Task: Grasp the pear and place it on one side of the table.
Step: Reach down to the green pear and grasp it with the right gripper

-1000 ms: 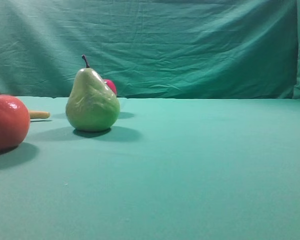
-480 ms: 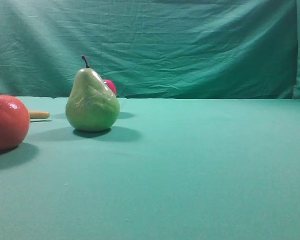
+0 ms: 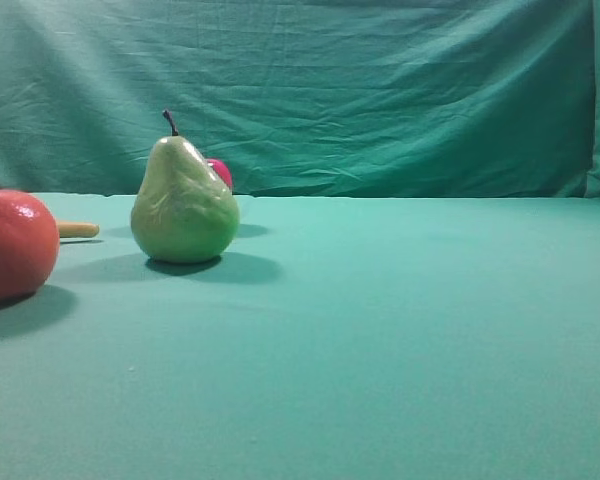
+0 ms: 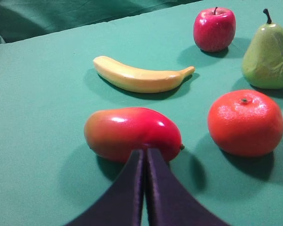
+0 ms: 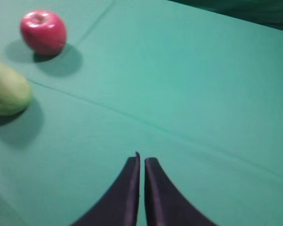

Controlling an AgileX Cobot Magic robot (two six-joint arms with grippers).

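The yellow-green pear [image 3: 185, 205] stands upright on the left part of the teal table [image 3: 400, 320]. The left wrist view has the pear [image 4: 269, 54] at its far right edge, and the right wrist view has it [image 5: 7, 92] at its left edge. Neither gripper touches it. My left gripper [image 4: 145, 151] is shut and empty, its tips just in front of a red mango [image 4: 132, 132]. My right gripper [image 5: 141, 159] hovers over bare cloth well right of the pear, its jaws parted by a narrow slit with nothing between them.
A red apple [image 4: 214, 29] sits behind the pear. A large orange-red round fruit [image 4: 245, 122] lies in front of the pear, and a banana [image 4: 141, 77] lies beside the apple. A wrinkled teal backdrop [image 3: 380, 90] closes the far side.
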